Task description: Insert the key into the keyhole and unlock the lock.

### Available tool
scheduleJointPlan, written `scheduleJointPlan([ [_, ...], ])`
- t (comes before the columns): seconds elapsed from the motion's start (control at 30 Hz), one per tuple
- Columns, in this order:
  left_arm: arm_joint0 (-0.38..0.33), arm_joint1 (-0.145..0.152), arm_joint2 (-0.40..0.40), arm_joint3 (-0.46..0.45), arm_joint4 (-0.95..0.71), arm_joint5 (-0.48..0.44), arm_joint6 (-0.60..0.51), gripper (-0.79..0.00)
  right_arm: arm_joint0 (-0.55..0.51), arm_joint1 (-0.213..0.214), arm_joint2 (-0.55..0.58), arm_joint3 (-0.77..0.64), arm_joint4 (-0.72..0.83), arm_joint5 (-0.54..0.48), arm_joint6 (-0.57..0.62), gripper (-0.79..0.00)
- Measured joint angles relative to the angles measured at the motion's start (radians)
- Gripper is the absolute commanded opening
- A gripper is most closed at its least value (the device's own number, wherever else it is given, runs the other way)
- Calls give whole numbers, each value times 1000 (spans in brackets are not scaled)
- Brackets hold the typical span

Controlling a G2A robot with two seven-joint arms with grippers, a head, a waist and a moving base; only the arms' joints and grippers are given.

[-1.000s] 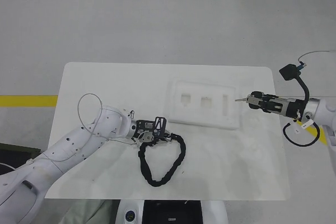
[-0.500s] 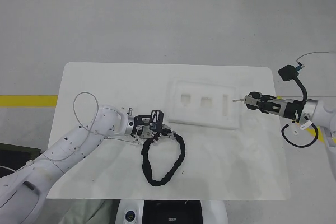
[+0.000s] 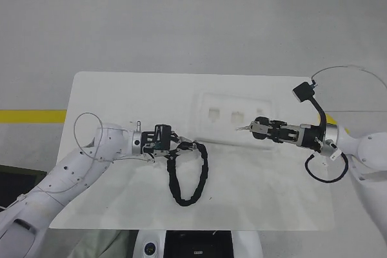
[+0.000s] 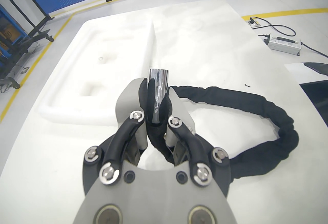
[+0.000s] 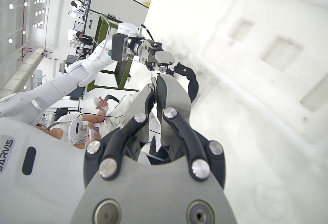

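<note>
Your left tool [image 4: 153,86] is pressed together on the chrome lock cylinder [image 4: 159,91] of the black sleeved chain lock [image 3: 187,177]. The cylinder's end sticks out past the fingertips and is held off the white surface [image 3: 116,97]. The chain's loop lies on the surface below it, toward the robot. Your right tool [image 3: 258,127] pinches the key [image 3: 243,127] over the near edge of the white foam tray [image 3: 203,97]. The key's tip points toward the cylinder but is not touching it.
</note>
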State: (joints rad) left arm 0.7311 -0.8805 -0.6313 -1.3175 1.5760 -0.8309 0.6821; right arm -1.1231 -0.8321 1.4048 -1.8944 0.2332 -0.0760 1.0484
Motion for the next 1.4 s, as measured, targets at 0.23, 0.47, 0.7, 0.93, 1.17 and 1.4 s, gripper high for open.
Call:
scheduleJointPlan([
  [0.23, 33, 29, -44, 7, 86, -20, 96, -785, 13, -2, -42, -51, -19, 72, 21, -785],
  [0.47, 60, 39, -73, 22, 98, 2, 186, -785, 29, -7, -111, -48, -65, 139, 39, -785],
  [0.7, 61, 39, -74, 23, 98, 2, 189, -785, 29, -8, -118, -47, -67, 144, 33, -785],
  [0.93, 62, 39, -74, 22, 97, 3, 189, -785, 28, -9, -118, -48, -67, 144, 31, -785],
  [1.17, 90, 28, -83, -21, 41, 37, 92, -785, 37, -19, -170, -96, -75, 206, -24, -785],
  [1.4, 92, 7, -70, -13, 18, 60, 68, -785, 119, -48, -330, -156, -123, 351, -62, -785],
])
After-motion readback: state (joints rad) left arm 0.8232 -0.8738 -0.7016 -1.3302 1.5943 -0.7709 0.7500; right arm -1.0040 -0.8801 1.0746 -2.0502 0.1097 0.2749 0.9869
